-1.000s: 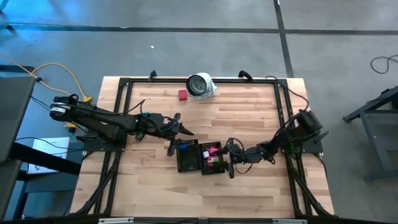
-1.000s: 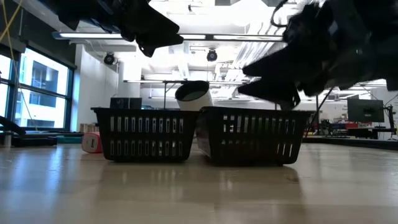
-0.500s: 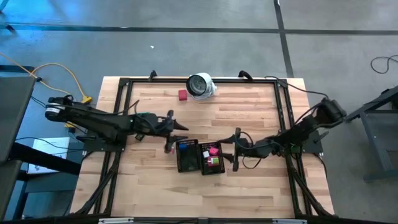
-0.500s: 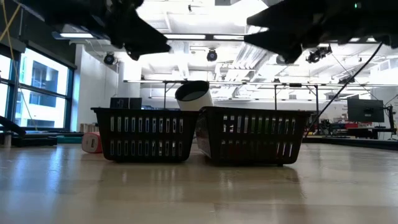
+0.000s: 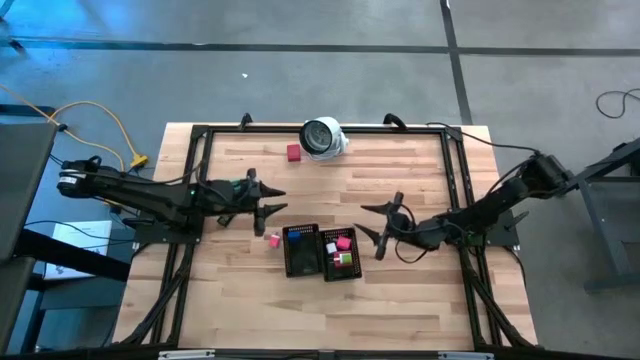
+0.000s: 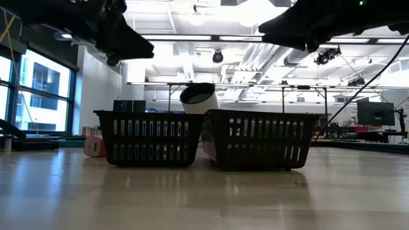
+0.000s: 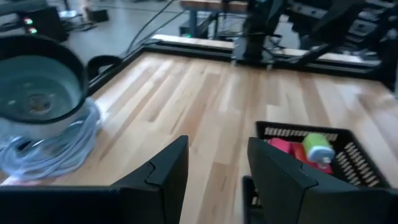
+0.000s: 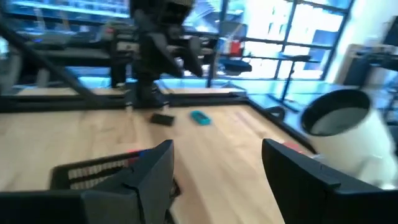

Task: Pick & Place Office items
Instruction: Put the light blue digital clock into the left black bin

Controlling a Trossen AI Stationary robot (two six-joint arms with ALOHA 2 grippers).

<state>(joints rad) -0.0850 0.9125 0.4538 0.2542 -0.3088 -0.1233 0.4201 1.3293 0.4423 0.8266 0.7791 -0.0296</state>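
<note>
Two black mesh trays [image 5: 302,251] [image 5: 343,254] stand side by side at the table's middle. A blue piece [image 5: 297,237] lies in the left tray. Pink [image 5: 343,242], green and red pieces [image 5: 345,260] lie in the right tray [image 7: 311,149]. On the wood lie a pink piece [image 5: 272,239], just left of the left tray, and a red piece [image 5: 293,152] at the far edge. My left gripper [image 5: 272,200] [image 7: 217,171] hovers open, left of and beyond the trays. My right gripper [image 5: 378,226] [image 8: 217,171] hovers open, to the right of the right tray.
A large round white-and-grey object [image 5: 323,137] with coiled cable rests at the far edge, beside the red piece. A black frame [image 5: 200,135] runs around the table. A small teal piece [image 8: 199,117] and a dark bit [image 8: 163,119] lie on the wood toward the left side.
My left gripper has drawn back from the left tray toward the table's left edge, staying open. My right gripper has risen from beside the right tray, pulled toward the right edge and rolled, so its fingers now point level.
</note>
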